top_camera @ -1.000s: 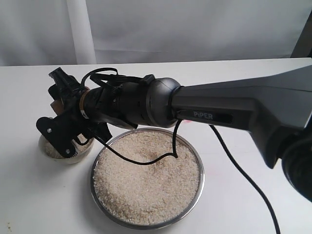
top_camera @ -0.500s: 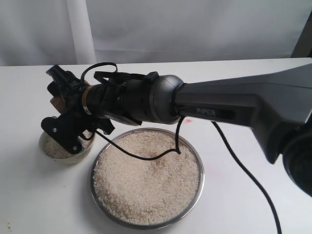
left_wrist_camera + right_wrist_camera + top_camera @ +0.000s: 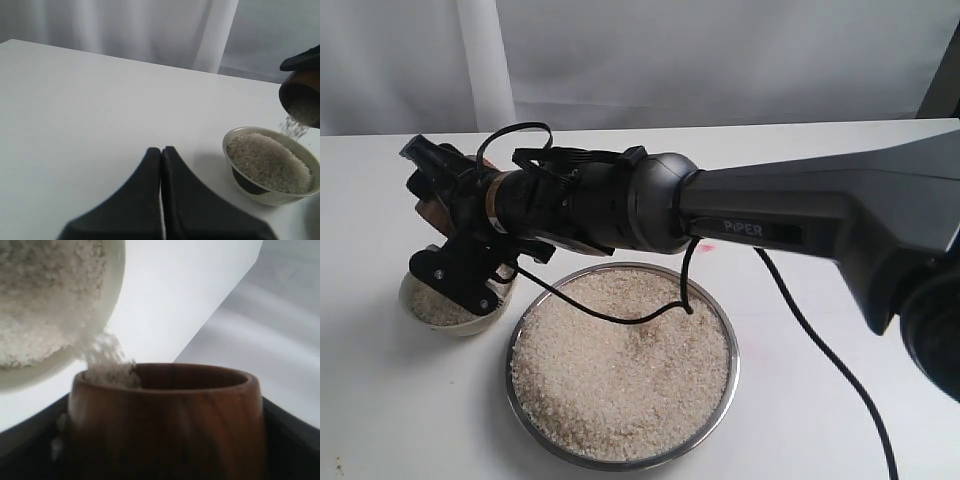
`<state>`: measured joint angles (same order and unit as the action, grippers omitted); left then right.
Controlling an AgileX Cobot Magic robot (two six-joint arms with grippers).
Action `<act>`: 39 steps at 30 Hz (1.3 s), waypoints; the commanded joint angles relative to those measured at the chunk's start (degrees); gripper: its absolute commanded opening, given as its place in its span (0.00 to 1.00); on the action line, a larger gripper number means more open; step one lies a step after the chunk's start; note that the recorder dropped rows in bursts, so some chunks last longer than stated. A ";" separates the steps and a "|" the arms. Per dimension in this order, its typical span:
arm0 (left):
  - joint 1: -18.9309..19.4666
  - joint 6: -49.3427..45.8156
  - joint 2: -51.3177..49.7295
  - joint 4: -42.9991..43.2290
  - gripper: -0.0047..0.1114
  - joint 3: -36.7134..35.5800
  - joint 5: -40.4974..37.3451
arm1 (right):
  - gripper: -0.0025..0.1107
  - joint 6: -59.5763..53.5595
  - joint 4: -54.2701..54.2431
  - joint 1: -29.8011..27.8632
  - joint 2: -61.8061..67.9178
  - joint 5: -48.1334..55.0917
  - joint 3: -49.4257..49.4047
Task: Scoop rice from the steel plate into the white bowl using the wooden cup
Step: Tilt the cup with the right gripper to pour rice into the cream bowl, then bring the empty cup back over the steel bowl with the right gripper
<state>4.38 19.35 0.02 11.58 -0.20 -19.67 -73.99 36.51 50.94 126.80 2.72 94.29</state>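
Observation:
My right gripper (image 3: pixel 430 195) is shut on the wooden cup (image 3: pixel 432 212) and holds it tipped on its side above the white bowl (image 3: pixel 450 327), at the left. Rice (image 3: pixel 294 127) streams from the cup (image 3: pixel 301 97) into the bowl (image 3: pixel 270 195), which holds a heap of grains. In the right wrist view the cup (image 3: pixel 165 420) fills the space between the fingers, and rice (image 3: pixel 102 352) spills over its lip beside the bowl (image 3: pixel 112 310). The steel plate (image 3: pixel 733 370), heaped with rice (image 3: pixel 620 370), lies right of the bowl. My left gripper (image 3: pixel 161 150) is shut and empty, over bare table.
The right arm (image 3: pixel 800 220) reaches across from the right, above the plate's far side. Its black cable (image 3: pixel 820 350) droops onto the rice and trails over the table to the front right. A white curtain hangs behind the table's far edge.
The right gripper has lifted the cup a little, shifted it left and rolled it further over the bowl. The left gripper has stayed put.

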 commanded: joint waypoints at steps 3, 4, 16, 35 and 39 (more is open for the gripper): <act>-0.37 0.10 -0.02 -0.33 0.04 0.20 0.34 | 0.02 -2.63 0.53 -0.18 -0.45 -3.96 0.52; -0.37 0.10 -0.02 -0.33 0.04 0.20 0.34 | 0.02 -3.37 0.53 -0.18 -0.45 -3.96 0.52; -0.37 0.10 -0.02 -0.33 0.04 0.20 0.34 | 0.02 -10.58 0.62 -0.18 -0.45 -4.41 0.52; -0.37 0.10 -0.02 -0.33 0.04 0.20 0.34 | 0.02 3.00 -4.83 -0.18 -2.14 -1.82 0.52; -0.37 0.10 -0.02 -0.33 0.04 0.20 0.34 | 0.02 21.19 -4.36 -0.18 -7.39 8.06 0.52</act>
<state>4.38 19.35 0.02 11.58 -0.20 -19.67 -65.42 32.25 50.94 124.00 5.20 94.29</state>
